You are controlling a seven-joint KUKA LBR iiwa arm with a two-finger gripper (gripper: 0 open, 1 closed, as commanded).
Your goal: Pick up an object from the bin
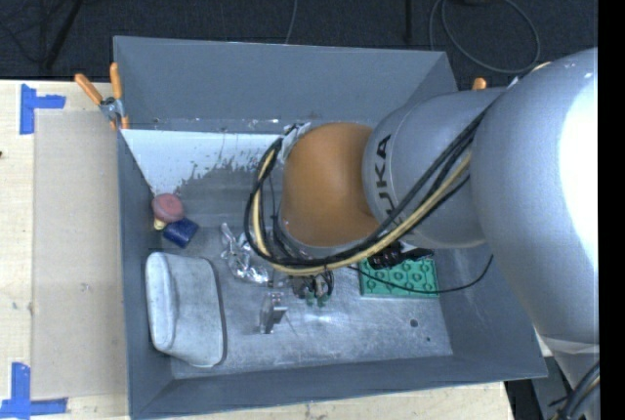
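the grey metal bin (293, 81) holds only a few loose things, spread well apart on its scuffed floor. along the left side lies a pale grey padded pouch (186, 306), long and rounded, lying flat. above it, near the left wall, a small pink round piece (168, 206) sits touching a small blue block (181, 233). towards the right a green studded plate (400, 279) lies flat, its upper edge tucked under the arm. near the middle there is a shiny crumpled clear piece (237, 257).

the arm comes in from the right and covers much of the bin's middle, its orange cover (327, 184) and looping yellow and black cables (259, 203) blocking what lies beneath. the gripper (271, 315) hangs low over the floor, between the pouch and the green plate, just below and right of the shiny crumpled piece, which is the nearest thing to it. from here i cannot tell whether the gripper is open or closed, or whether it has hold of anything.
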